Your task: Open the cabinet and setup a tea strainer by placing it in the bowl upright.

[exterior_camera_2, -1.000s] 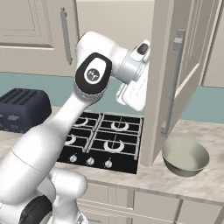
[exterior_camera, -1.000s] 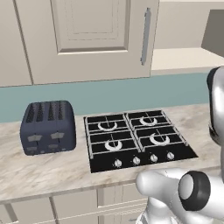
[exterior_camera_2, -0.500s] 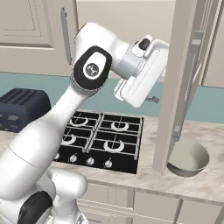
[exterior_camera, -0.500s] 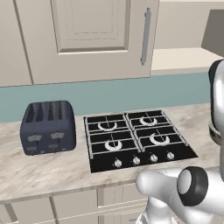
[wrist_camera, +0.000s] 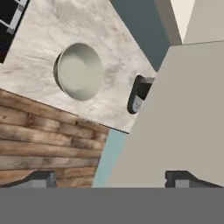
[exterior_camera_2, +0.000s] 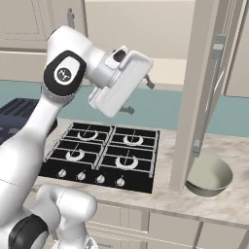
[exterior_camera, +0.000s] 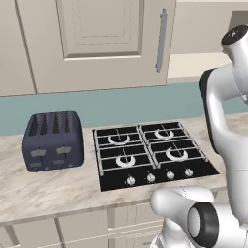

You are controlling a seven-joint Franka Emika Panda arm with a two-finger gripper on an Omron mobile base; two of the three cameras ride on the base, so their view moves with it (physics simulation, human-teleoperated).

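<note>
One cream-beige raised-panel cabinet door (exterior_camera_2: 197, 97) stood swung out over the grey-olive pale-rimmed bowl (exterior_camera_2: 209, 174); the dark two-finger gripper (wrist_camera: 111, 178), fingers spread wide and empty, probably needed turning toward the opened interior, clear of the door's edge.

The bowl (wrist_camera: 80, 71) sits on the pale marble counter (wrist_camera: 39, 39), its grey-olive hollow facing the camera and nothing in it; a corner of the black hob (wrist_camera: 11, 19) shows at the counter's edge, well apart from the bowl; a cream cabinet door (wrist_camera: 179, 118) spreads broad and close, just ahead of the gripper (wrist_camera: 110, 178), whose dark fingertips (wrist_camera: 41, 178) stand wide apart with nothing between them; a small dark object with a light panel sits on the marble counter beside the door's edge; brown wooden planks (wrist_camera: 43, 148) border the counter.
</note>
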